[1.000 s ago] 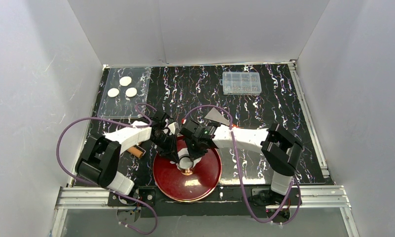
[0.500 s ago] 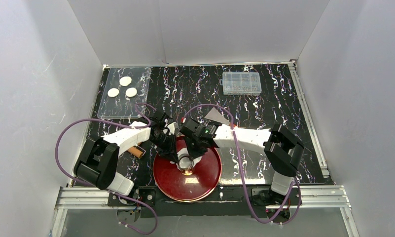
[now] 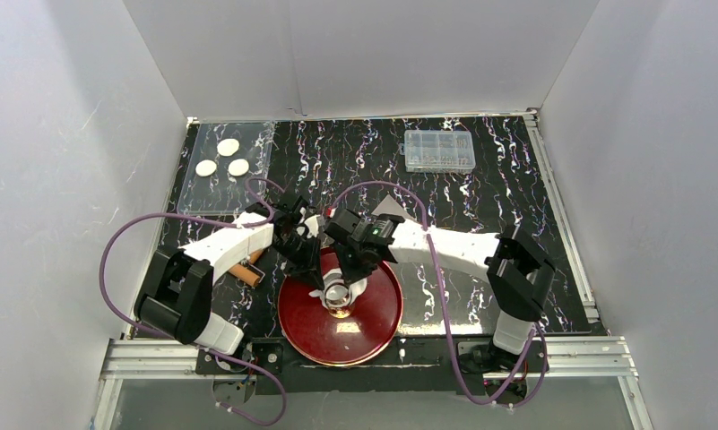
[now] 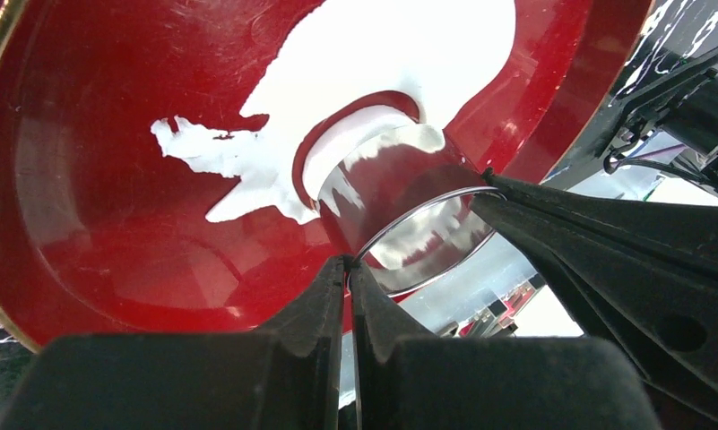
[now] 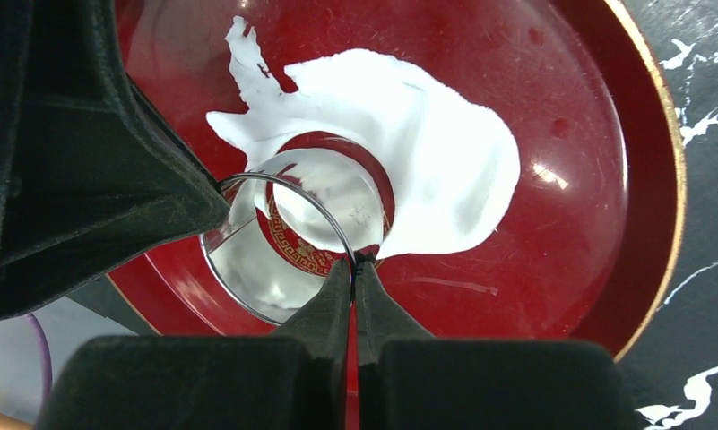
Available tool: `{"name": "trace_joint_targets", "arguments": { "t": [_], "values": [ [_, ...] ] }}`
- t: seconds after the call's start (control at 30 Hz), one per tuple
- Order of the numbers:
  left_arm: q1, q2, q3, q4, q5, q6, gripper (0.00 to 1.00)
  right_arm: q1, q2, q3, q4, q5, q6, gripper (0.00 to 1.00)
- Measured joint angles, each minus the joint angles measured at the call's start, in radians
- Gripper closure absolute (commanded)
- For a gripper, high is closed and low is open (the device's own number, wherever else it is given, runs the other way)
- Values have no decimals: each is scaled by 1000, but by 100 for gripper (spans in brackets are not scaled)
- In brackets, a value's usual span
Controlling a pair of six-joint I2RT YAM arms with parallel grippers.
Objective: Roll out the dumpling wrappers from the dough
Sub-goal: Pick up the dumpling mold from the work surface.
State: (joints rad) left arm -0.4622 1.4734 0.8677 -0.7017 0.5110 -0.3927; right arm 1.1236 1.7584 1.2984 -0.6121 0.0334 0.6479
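The ragged white dough (image 5: 436, 152) lies flattened on the red plate (image 3: 368, 330), and it shows too in the left wrist view (image 4: 373, 63). A shiny metal ring cutter (image 5: 279, 260) stands on the dough, and a round hole is cut around it. My left gripper (image 4: 349, 263) is shut on the cutter's rim (image 4: 409, 210). My right gripper (image 5: 355, 262) is shut on the opposite side of the rim. From above both grippers meet over the cutter (image 3: 337, 291). Three round dumpling wrappers (image 3: 228, 146) lie on a clear tray (image 3: 220, 193) at the far left.
A brown rolling pin (image 3: 247, 274) lies left of the plate beside the left arm. A grey triangular scraper (image 3: 393, 210) lies behind the right wrist. A clear plastic parts box (image 3: 438, 150) stands at the far edge of the black marbled mat.
Both grippers, still holding the cutter, have shifted slightly toward the far side of the plate. The right elbow has moved a little farther right.
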Motion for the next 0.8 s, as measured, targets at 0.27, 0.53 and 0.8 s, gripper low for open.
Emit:
{"name": "trace_joint_targets", "arguments": {
  "t": [0.27, 0.53, 0.8],
  "values": [
    [0, 0, 111, -90, -7, 17, 100, -3, -34, 75, -82, 53, -30, 99],
    [0, 1, 230, -108, 43, 78, 100, -14, -138, 75, -101, 148, -54, 99],
    [-32, 33, 243, -87, 95, 91, 100, -16, -203, 8, -100, 164, -37, 99]
  ]
}}
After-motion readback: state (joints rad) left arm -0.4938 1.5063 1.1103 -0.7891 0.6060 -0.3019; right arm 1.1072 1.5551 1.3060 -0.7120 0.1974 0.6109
